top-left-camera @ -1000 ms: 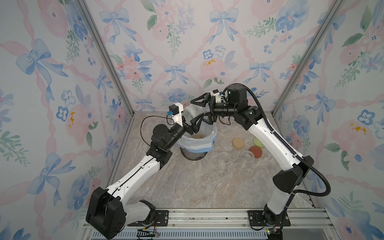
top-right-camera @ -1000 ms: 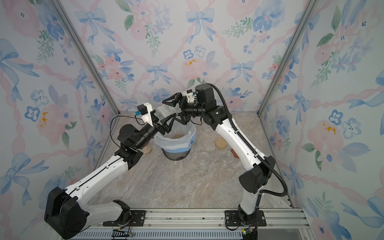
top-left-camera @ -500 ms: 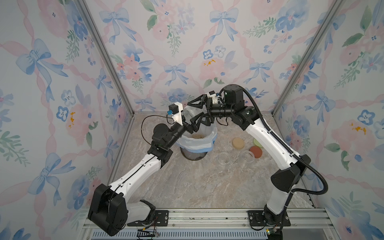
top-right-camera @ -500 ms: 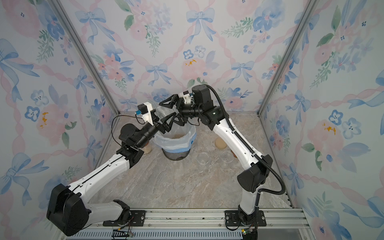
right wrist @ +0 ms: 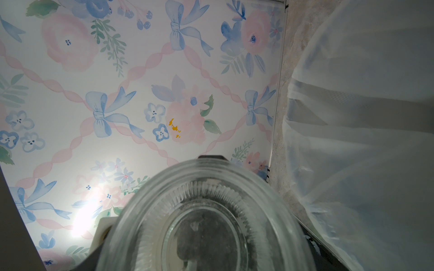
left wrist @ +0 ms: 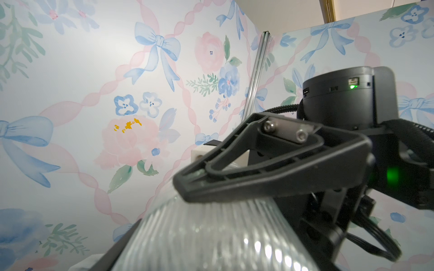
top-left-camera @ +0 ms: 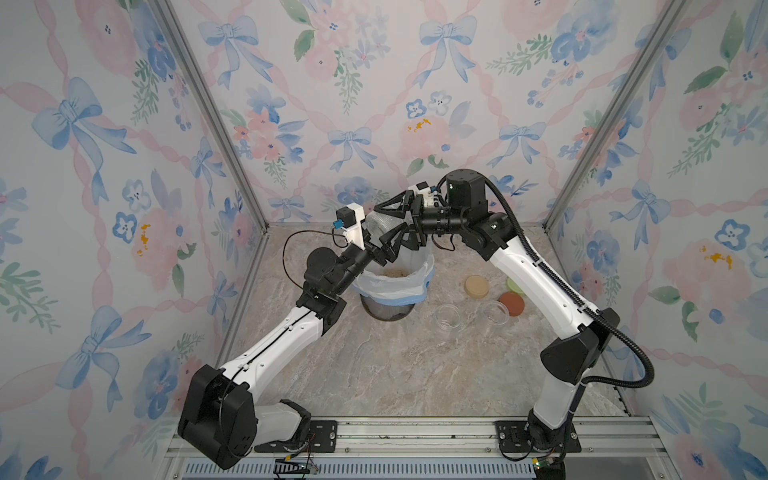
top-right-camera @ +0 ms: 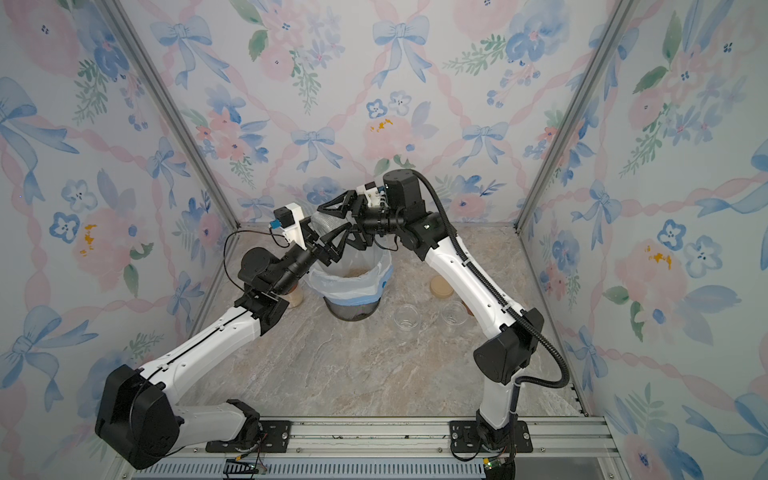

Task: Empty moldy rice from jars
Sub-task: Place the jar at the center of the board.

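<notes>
The right gripper [top-left-camera: 379,226] has drawn its jaws in and now clamps the ribbed jar [left wrist: 211,234] that the left gripper [top-right-camera: 322,243] also grips tight, likely a handover. Nearest on the bench [top-left-camera: 395,374], two empty jars [top-left-camera: 449,318] stand aside, apparently done. Behind them the ribbed jar hangs over the lined bin [top-left-camera: 428,270], so spills land inside. The moldy rice [top-left-camera: 398,272] lies in that bin, a tan patch; the ribbed jar looks emptied, dusty-filmed.
</notes>
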